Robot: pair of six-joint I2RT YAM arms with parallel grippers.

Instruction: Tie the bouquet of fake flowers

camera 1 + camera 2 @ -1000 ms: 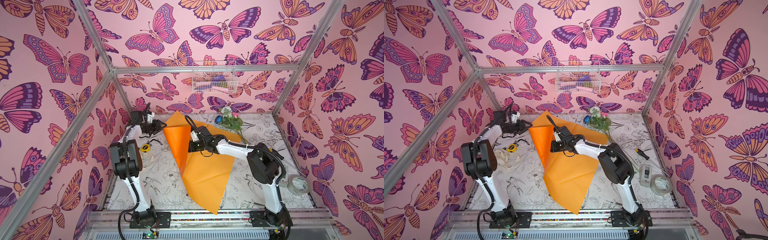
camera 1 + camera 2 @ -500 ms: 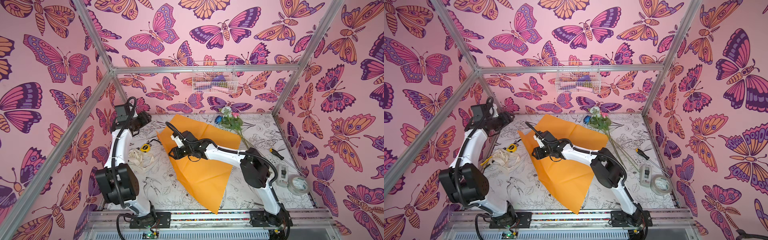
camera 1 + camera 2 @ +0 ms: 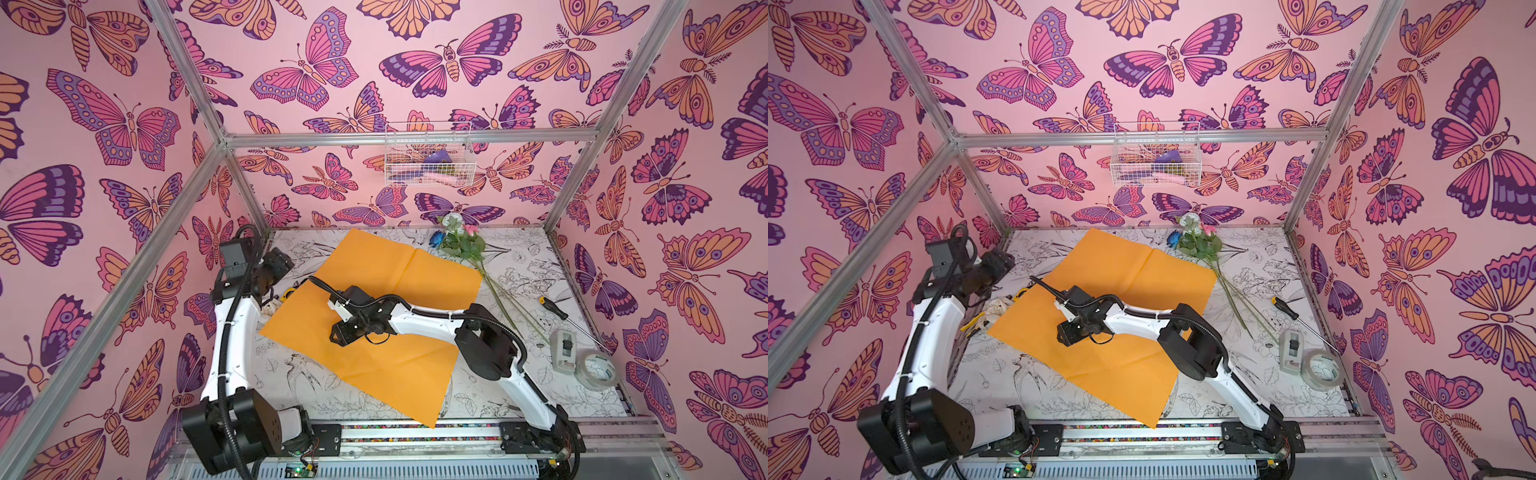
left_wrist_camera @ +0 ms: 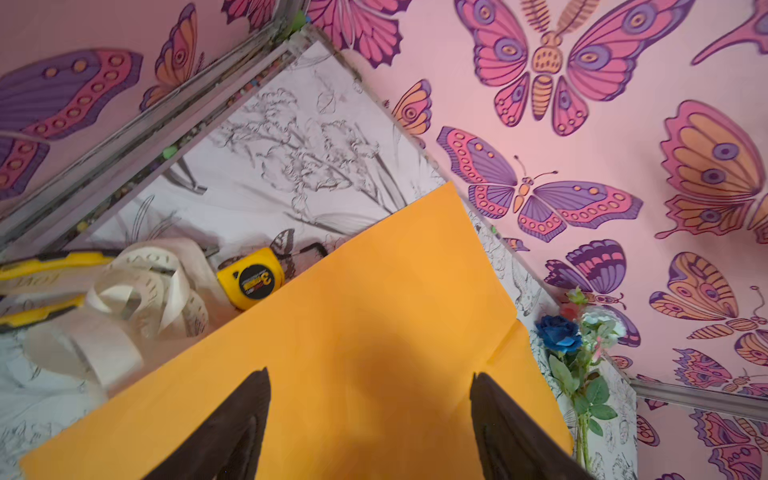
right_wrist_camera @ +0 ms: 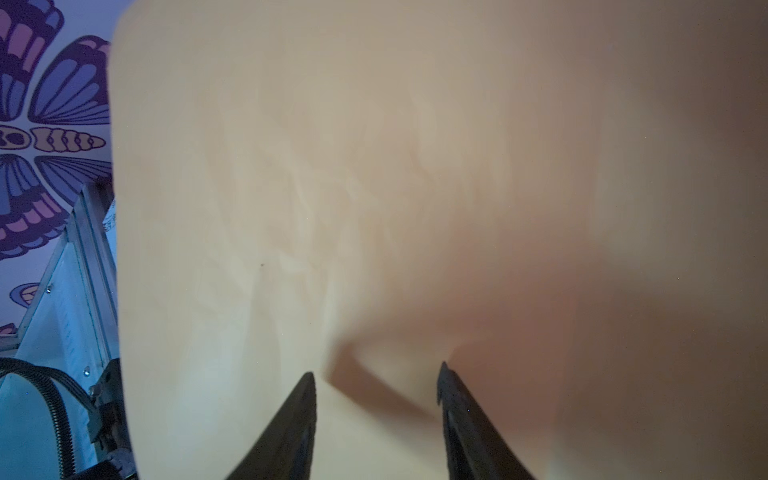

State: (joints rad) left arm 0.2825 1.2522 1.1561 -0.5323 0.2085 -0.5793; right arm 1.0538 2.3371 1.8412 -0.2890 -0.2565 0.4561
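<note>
The bouquet's parts lie apart. The orange wrapping paper (image 3: pixel 395 282) (image 3: pixel 1133 274) is spread flat mid-table. The flowers (image 3: pixel 459 245) (image 3: pixel 1200 245), with blue, white and pink blooms, lie at the back right, their stems running along the paper's right edge. My right gripper (image 3: pixel 340 332) (image 3: pixel 1065 334) is low over the paper's left half; in the right wrist view it (image 5: pixel 376 380) is open with only paper (image 5: pixel 374 166) beneath. My left gripper (image 3: pixel 282 264) (image 4: pixel 370 372) hangs open above the back left corner, looking down on paper (image 4: pixel 353 311) and flowers (image 4: pixel 582 353).
A cream ribbon (image 4: pixel 137 286) (image 3: pixel 998 305), a yellow tape measure (image 4: pixel 249 278) and a yellow knife (image 4: pixel 41 266) lie left of the paper. A screwdriver (image 3: pixel 557 309), tape dispenser (image 3: pixel 563 349) and tape roll (image 3: pixel 598 370) sit at the right. A wire basket (image 3: pixel 428 153) hangs on the back wall.
The paper went from raised and folded to flat and its left part opened out to the left. My right gripper moved left and toward the front over it. My left gripper left the paper's corner, rose and opened.
</note>
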